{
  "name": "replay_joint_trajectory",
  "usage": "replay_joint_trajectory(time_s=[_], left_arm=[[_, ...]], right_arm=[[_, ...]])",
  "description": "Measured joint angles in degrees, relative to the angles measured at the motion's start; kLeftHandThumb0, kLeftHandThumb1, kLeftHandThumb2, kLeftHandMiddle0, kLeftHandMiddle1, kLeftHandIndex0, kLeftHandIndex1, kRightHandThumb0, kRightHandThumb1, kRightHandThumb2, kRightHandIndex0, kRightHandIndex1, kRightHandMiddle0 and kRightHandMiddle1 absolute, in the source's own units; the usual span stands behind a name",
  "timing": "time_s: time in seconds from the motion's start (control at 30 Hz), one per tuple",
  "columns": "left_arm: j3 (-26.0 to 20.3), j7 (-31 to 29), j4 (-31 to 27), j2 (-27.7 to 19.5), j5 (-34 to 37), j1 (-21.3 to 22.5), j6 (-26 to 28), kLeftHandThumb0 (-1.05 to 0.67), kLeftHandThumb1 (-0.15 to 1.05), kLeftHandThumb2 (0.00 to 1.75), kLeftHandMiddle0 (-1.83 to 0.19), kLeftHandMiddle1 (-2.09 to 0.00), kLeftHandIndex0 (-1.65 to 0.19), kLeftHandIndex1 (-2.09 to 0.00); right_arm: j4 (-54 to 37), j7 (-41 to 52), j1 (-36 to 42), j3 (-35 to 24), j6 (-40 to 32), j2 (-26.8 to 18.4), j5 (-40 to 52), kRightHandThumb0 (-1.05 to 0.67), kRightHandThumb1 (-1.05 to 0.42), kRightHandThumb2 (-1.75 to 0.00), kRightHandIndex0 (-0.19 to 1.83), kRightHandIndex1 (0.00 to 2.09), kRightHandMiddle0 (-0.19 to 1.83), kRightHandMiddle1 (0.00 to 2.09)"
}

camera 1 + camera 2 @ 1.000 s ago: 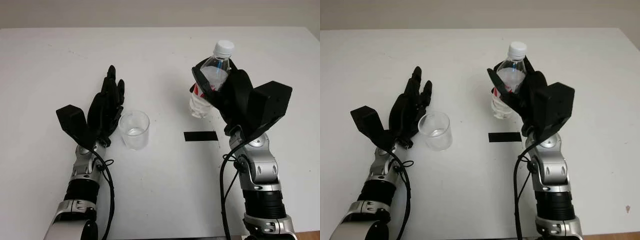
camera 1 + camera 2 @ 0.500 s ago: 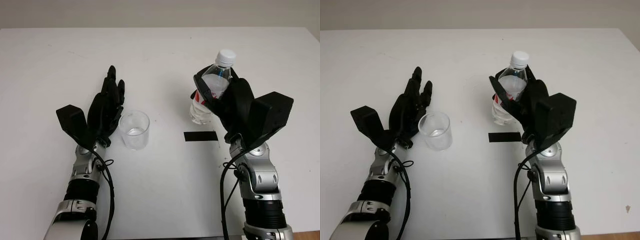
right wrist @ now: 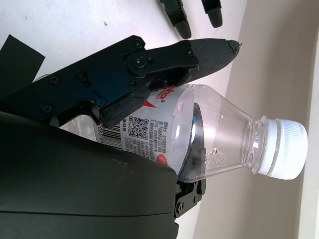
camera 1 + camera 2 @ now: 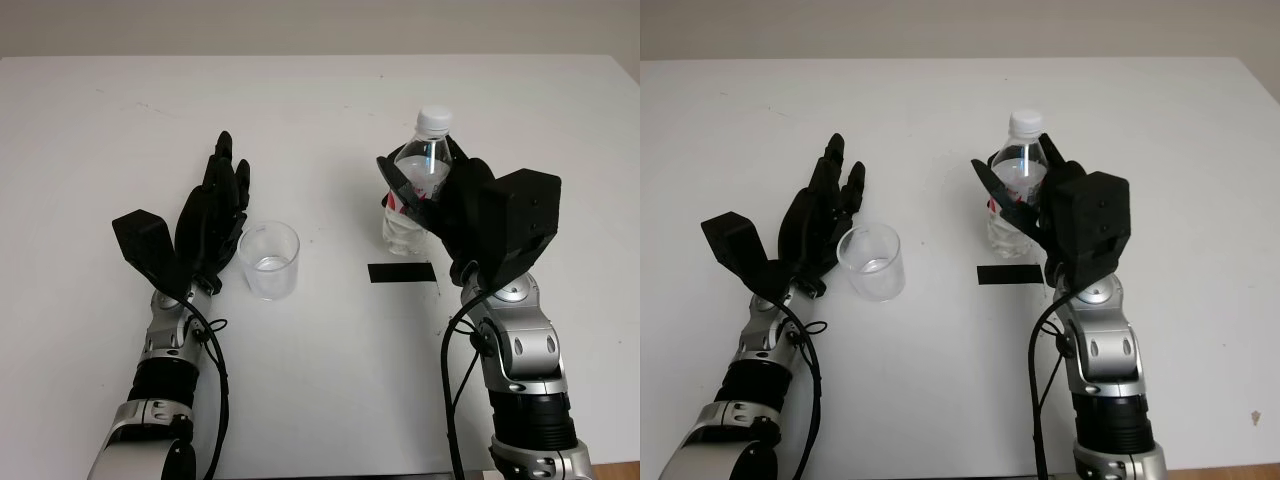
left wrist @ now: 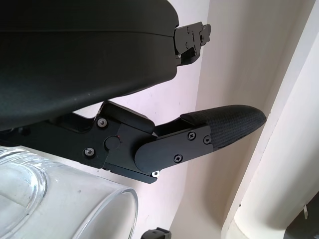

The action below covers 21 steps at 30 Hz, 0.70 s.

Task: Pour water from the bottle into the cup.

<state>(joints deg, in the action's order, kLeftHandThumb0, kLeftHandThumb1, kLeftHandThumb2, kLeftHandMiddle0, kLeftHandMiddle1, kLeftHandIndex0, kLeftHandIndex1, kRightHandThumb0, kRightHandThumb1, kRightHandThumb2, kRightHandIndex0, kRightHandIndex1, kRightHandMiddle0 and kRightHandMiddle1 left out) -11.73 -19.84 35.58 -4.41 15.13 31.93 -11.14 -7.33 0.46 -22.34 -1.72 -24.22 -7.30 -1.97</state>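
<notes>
A clear water bottle (image 4: pixel 421 165) with a white cap (image 4: pixel 434 120) and a red-and-white label stands upright at the right middle of the white table (image 4: pixel 330 100). My right hand (image 4: pixel 428 190) is shut on the bottle, with fingers (image 3: pixel 164 59) wrapped around its labelled body (image 3: pixel 214 134). I cannot tell whether the bottle's base touches the table. A clear plastic cup (image 4: pixel 268 260) with a little water at the bottom stands left of centre. My left hand (image 4: pixel 213 215) is open, close against the cup's left side; the cup's rim (image 5: pixel 75 199) shows under its finger (image 5: pixel 219 124).
A black strip of tape (image 4: pixel 401 272) lies flat on the table just in front of the bottle, between cup and right arm. The table's far edge meets a pale wall (image 4: pixel 320 25).
The right hand has lowered the bottle and brought it from a slight rightward lean to upright, shifting a little left. The left hand and cup have not moved.
</notes>
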Motion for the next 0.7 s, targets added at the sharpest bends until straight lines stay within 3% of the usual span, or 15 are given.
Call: replay_joint_trajectory(time_s=[0.37, 0.7], left_arm=[[0.0, -0.1, 0.0, 0.0, 0.0, 0.0, 0.0, -0.87, 1.05, 0.71, 0.14, -0.06, 0.18, -0.04], [-0.1, -0.3, -0.1, 0.0, 0.1, 0.0, 0.2, -0.86, 1.05, 0.72, 0.14, -0.05, 0.18, -0.04]], right_arm=[[1.3, -0.9, 0.0, 0.0, 0.2, 1.1, -0.3, -0.42, -1.05, -0.36, 1.47, 2.09, 1.13, 2.09], [6.5, -0.3, 0.2, -0.4, 9.5, 2.0, 0.9, -0.42, -1.05, -0.36, 1.49, 2.09, 1.24, 2.09]])
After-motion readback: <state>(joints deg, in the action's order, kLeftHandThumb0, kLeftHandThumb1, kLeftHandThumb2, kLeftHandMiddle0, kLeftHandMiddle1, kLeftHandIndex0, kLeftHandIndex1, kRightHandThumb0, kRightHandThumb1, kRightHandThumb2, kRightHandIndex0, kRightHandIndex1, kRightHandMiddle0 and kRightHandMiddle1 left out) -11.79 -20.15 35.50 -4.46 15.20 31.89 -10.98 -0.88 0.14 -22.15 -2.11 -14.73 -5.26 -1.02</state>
